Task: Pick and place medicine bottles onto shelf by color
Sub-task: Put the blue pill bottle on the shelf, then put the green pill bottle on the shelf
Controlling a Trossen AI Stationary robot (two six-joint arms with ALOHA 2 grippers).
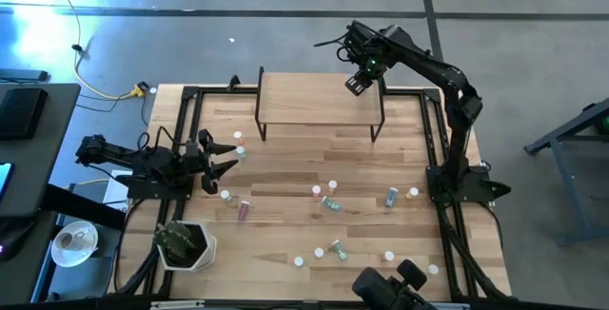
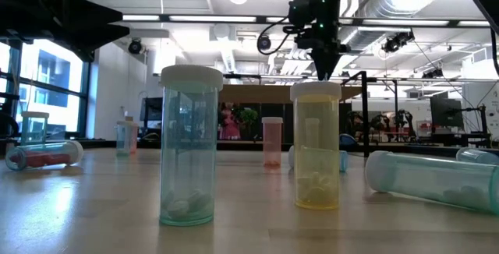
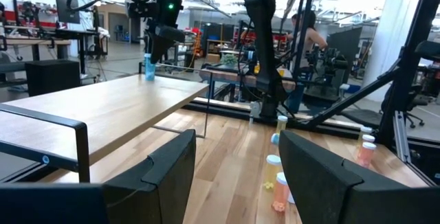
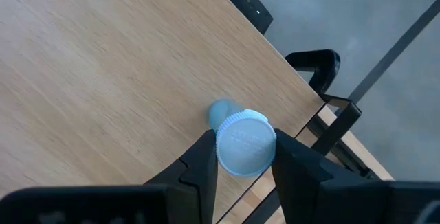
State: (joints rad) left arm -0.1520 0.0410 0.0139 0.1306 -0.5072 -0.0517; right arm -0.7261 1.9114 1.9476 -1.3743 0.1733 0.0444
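1. Jaws of our right gripper (image 4: 242, 157) clamp the white cap of a small blue medicine bottle (image 4: 242, 145), upright at the right corner of the raised light-wood shelf (image 1: 304, 101).
2. Left gripper (image 1: 221, 162) waits wide over the tabletop.
3. Risk: releasing near the shelf edge may topple the bottle off.
4. No legible labels.

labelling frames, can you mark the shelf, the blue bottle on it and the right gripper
shelf (image 1: 304, 101): high view, bare top board.
blue bottle (image 4: 245, 143): right wrist view, white cap.
right gripper (image 4: 242, 161): right wrist view, between fingertips.
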